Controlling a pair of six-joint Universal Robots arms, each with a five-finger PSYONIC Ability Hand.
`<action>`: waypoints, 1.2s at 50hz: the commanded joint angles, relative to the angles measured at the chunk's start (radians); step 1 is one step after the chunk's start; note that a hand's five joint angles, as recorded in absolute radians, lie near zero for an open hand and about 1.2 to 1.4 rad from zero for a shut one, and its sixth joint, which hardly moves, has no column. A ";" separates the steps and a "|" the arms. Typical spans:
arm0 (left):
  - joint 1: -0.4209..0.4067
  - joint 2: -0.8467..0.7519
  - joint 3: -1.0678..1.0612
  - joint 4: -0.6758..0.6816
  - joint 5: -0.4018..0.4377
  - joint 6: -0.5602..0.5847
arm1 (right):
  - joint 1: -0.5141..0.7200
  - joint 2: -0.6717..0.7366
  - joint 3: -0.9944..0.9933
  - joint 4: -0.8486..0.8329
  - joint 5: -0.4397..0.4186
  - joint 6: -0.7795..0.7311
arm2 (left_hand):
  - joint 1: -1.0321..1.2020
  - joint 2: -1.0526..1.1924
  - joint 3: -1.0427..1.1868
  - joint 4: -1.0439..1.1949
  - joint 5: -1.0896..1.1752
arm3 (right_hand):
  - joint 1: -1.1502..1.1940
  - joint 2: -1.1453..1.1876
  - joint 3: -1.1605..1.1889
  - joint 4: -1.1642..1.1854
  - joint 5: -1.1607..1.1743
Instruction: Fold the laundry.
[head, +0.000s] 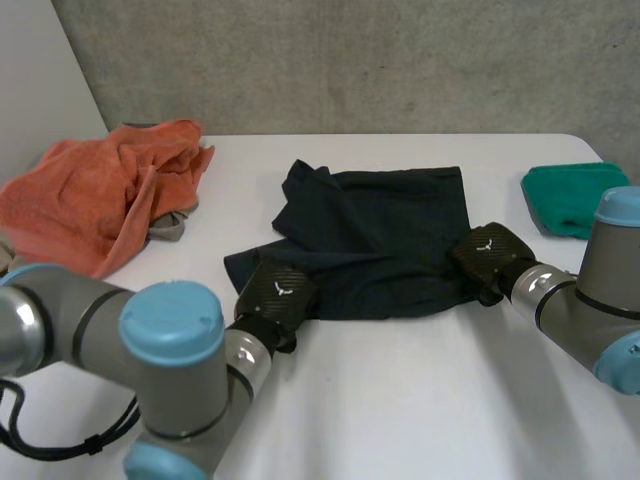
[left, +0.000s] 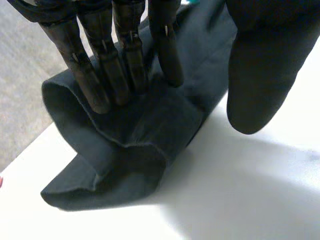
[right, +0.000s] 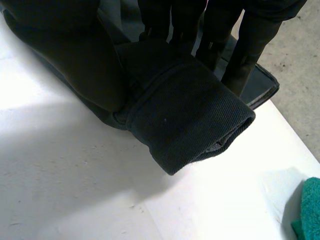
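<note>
Orange cloth (head: 100, 190) and green cloth (head: 568, 198) flank the dark garment (head: 385, 235)

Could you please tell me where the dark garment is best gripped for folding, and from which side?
Take the dark garment by its two near corners, coming in from the robot's side. It lies spread with that edge nearest the arms, and the hem there stands up thick enough to pinch. The right hand pinches its corner; the left hand rests straight fingers on the other.
</note>
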 joint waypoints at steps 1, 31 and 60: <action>0.043 -0.079 0.118 -0.010 -0.005 0.004 | -0.001 -0.002 0.008 0.009 -0.001 0.000 | 0.028 0.028 0.027 0.032 0.035 | 0.343 0.243 0.246 0.201 0.283; 0.021 0.430 0.171 -0.193 -0.051 0.081 | -0.002 -0.405 -0.311 0.413 0.003 0.005 | 0.741 0.741 0.740 0.745 0.748 | 0.343 0.243 0.246 0.201 0.283; 0.139 -0.258 1.205 -0.456 -0.040 0.113 | 0.088 0.061 -0.643 -0.034 0.167 -0.103 | 0.741 0.741 0.740 0.745 0.748 | 0.343 0.243 0.246 0.201 0.283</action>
